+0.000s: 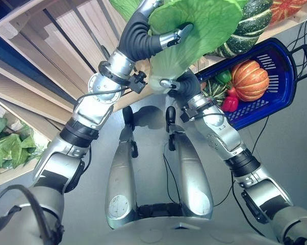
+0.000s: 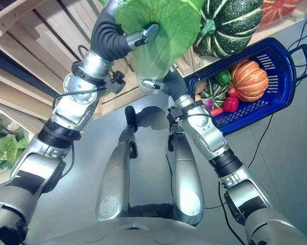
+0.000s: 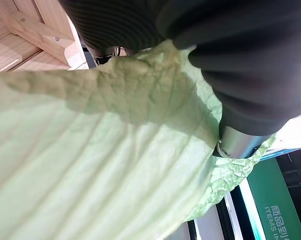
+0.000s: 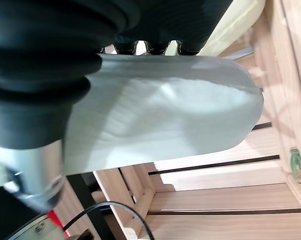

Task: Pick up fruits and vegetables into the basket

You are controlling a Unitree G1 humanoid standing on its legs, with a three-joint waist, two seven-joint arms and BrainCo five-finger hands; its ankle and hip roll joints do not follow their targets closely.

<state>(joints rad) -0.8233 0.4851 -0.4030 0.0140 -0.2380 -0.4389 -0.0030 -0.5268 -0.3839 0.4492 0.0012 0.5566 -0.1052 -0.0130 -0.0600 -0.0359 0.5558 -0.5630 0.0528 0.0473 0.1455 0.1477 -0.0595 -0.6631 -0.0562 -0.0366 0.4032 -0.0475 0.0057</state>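
Left hand with thumb curled onto leafy cabbage, right hand clasping its pale base from below, cabbage held aloft before wooden crates, blue basket to the right holding orange pumpkin, red pepper, striped green squash on shelf beyond

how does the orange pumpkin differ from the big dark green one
The orange pumpkin lies inside the blue basket on the floor; the dark green pumpkin sits up on the wooden shelf. The orange one is plain and looks smaller; the green one is pale-striped. Both are round and ribbed.
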